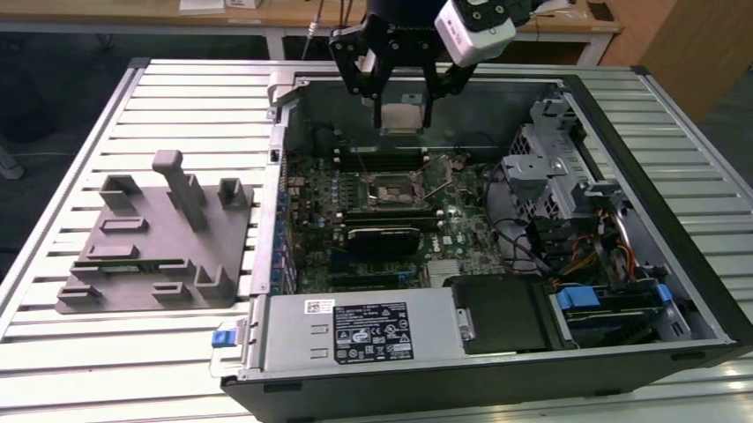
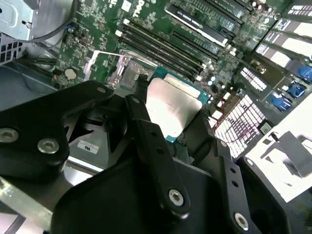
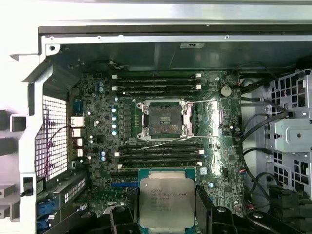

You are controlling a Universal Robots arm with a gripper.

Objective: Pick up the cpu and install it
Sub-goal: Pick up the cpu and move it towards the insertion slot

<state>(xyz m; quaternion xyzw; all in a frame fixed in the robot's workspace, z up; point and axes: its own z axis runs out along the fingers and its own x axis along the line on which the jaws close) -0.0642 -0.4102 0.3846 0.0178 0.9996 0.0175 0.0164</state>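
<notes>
The cpu point(image 1: 401, 111), a flat square chip with a silver-grey top plate, hangs in the air over the far part of the open computer case. My gripper point(image 1: 403, 121) is shut on it, one black finger on each side. In the first wrist view the cpu point(image 3: 166, 200) sits between the fingers point(image 3: 120, 217), with the open, empty motherboard socket point(image 3: 163, 119) further out and its metal frame lifted. The second wrist view shows the cpu point(image 2: 173, 105) held with its flat face in view at a slant above the board, close to the socket point(image 2: 127, 73). In the exterior view the socket point(image 1: 386, 189) lies below and nearer than the gripper.
A grey plastic fixture tray point(image 1: 159, 242) lies on the slatted table at the exterior view's left. Inside the case are memory slots point(image 3: 156, 83) beside the socket, a power supply point(image 1: 353, 330) at the near side, and a drive cage point(image 1: 553, 167) with cables on the right.
</notes>
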